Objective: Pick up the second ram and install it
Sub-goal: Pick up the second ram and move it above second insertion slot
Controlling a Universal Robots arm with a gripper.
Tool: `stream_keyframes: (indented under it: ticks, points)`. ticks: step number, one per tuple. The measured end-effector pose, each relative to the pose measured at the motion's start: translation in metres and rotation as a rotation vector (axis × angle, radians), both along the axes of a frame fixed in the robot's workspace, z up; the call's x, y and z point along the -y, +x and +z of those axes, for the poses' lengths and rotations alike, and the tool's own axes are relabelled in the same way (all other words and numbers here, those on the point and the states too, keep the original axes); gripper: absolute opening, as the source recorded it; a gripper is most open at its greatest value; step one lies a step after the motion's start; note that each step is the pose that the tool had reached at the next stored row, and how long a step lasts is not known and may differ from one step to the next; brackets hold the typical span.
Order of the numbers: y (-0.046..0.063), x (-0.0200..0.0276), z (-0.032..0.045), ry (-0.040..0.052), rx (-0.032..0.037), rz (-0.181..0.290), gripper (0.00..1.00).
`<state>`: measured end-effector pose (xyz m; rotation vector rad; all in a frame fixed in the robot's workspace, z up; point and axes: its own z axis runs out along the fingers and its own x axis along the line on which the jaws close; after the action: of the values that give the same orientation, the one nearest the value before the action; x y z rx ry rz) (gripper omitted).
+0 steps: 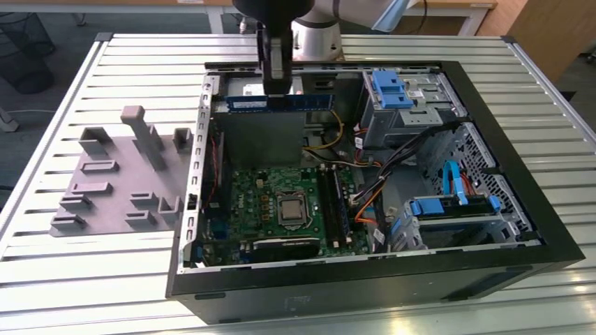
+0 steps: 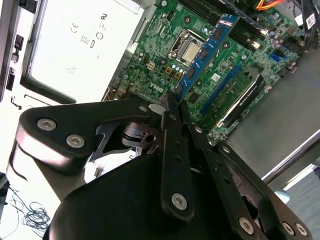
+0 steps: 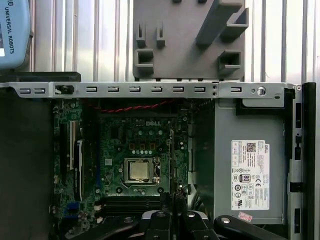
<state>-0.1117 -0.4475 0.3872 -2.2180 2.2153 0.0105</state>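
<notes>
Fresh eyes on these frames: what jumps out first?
The gripper, its fingers shut on the second ram, holds the strip above the far end of the open computer case. Below lies the green motherboard with a silver processor in its socket. A grey fixture sits on the slatted table at the exterior view's left.

The table point(image 1: 75, 279) is ribbed bare metal. The fixture point(image 1: 102, 188) is matt grey plastic. The computer case point(image 1: 373, 289) is smooth black outside, bare metal inside. The ram stick point(image 2: 211, 45) is glossy circuit board; the gripper point(image 2: 173, 98) is matt black with shiny screws.
</notes>
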Motion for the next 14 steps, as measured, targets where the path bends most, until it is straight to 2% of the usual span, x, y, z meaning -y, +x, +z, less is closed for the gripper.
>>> stream_keyframes:
  ticks: [7, 14]
  points:
    - [0.011, 0.0000, -0.0005, 0.0000, -0.0001, -0.005, 0.14]
    - [0.027, 0.0000, -0.0007, -0.0001, -0.0001, -0.008, 0.14]
